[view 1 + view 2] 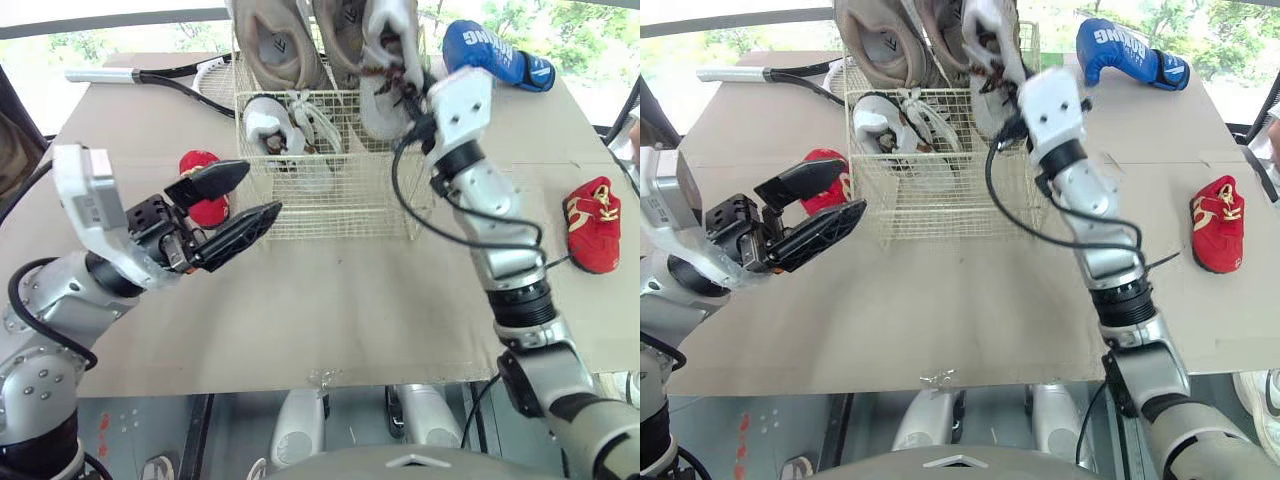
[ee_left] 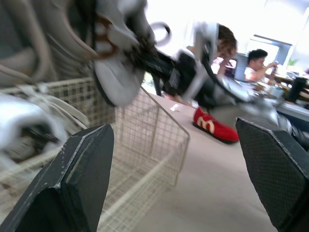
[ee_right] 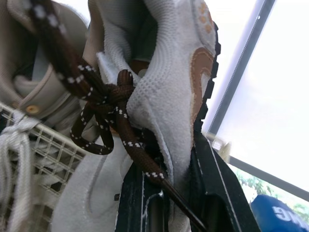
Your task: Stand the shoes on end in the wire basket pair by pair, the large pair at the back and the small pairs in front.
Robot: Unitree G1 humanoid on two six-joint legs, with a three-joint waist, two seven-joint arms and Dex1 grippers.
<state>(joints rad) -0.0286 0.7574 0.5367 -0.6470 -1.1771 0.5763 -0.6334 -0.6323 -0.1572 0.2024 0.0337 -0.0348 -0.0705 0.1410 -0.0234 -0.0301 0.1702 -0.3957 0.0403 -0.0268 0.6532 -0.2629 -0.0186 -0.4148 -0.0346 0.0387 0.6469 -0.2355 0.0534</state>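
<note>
Large pair [image 1: 275, 45], white pair [image 1: 270, 125] in wire basket [image 1: 330, 215], upper centre. Our right gripper [image 3: 176, 200] clenches grey shoe [image 3: 164, 96]; left gripper [image 1: 262, 188] released. Red shoe [image 1: 197, 160] mid-left and second red shoe [image 1: 592, 225] far right outstanding.

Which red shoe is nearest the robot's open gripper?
The red shoe left of the wire basket, just behind the left gripper; the other red shoe lies far right.

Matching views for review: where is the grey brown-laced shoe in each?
Left eye view: grey shoe top centre, at the wire basket's back right corner.
Right eye view: shoe top centre, same corner.
Left wrist view: shoe above the basket rim.
Right wrist view: shoe in the right gripper's jaws.
Shared landmark: the wire basket.
</note>
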